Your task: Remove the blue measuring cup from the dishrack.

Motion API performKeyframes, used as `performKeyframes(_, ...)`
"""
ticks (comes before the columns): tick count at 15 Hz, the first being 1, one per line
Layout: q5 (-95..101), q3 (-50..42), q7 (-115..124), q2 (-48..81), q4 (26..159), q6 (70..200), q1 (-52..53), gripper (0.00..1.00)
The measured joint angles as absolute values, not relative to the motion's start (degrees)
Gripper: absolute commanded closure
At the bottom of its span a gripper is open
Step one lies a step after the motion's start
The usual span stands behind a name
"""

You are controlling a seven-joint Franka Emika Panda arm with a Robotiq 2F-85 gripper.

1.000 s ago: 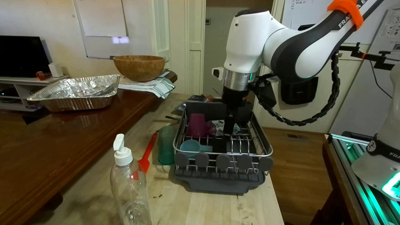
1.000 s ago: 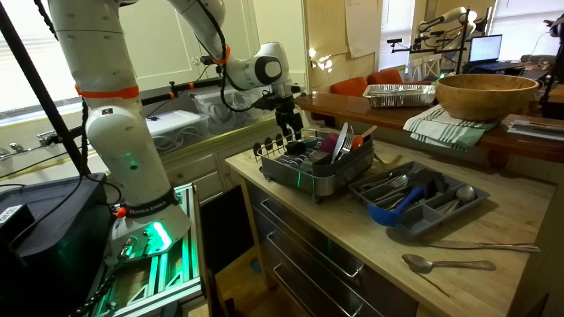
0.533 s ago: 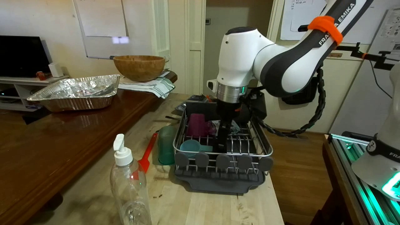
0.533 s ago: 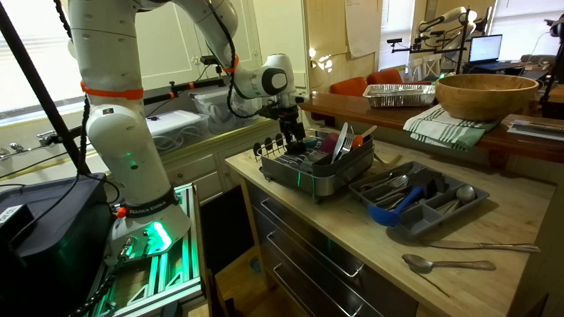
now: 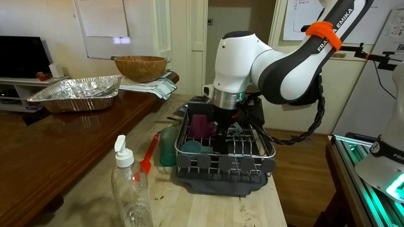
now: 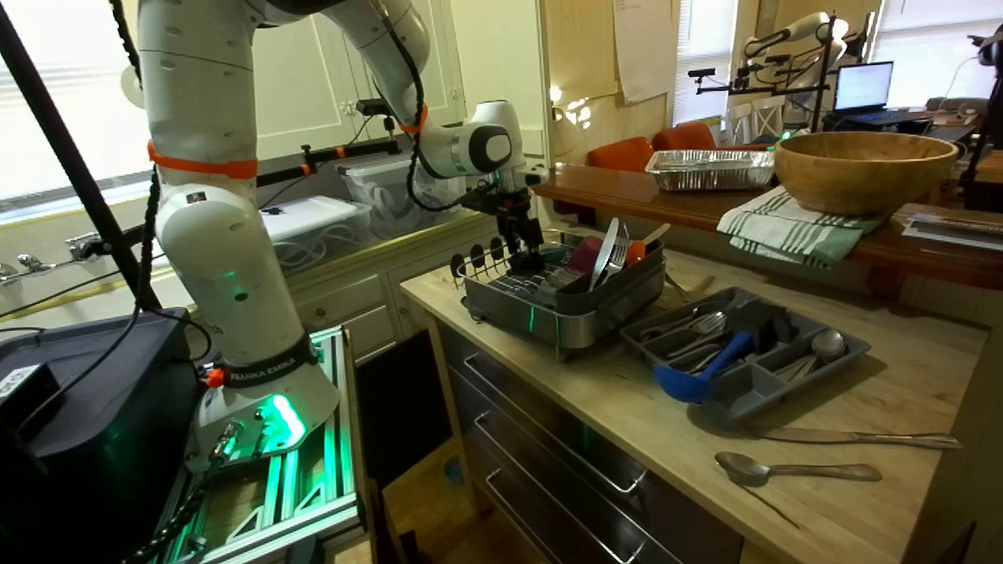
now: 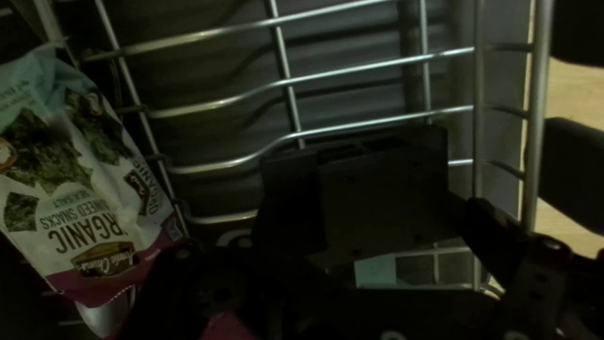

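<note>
Kitchen job, one short reach outward by my judgement

I'm looking into a kitchen where a pale wood table (image 5: 202,209) runs under the hand (image 6: 526,252) and a raised brown ledge (image 5: 79,142) stands past it, away from the robot's base (image 6: 255,395). On the table is the dishrack (image 5: 225,186), with the hand reaching down inside. Behind the hand, in an exterior view, are a magenta cup (image 5: 198,126) and a snack bag (image 5: 235,128).

The fingers (image 7: 502,243) stand well apart with a dark block (image 7: 382,203) between them; whether they grip it or merely straddle it I cannot tell.

The blue measuring cup (image 5: 192,148) sits in the dishrack just beside the hand, on the outward side. My coming move turns on that line: the cup's long axis points at the hand, handle (image 5: 207,149) inward, round bowl farther out. I judge the handle to be the nearer grip, so I'd come clear of the dark block, shift outward and set the fingers across that handle.

An exterior view gives me bowl and handle together, though the hand there is only a dark column. The wrist view shows the spread of the fingers, yet of the cup only a pale-blue patch beside the dark block, which I take for the handle. Whether handle and block touch, no view tells me.
</note>
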State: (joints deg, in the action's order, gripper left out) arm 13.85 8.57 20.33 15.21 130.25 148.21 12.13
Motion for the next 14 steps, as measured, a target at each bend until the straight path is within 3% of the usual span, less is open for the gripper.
performKeyframes(5, 13.88, 7.73, 20.33, 15.88, 129.48, 148.21, 13.09, 0.0)
performKeyframes(8, 13.88, 7.06, 20.34, 16.22, 128.99, 148.21, 13.47, 0.35)
performKeyframes(14, 13.94, 6.16, 20.48, 15.8, 128.17, 148.23, 14.31, 0.64)
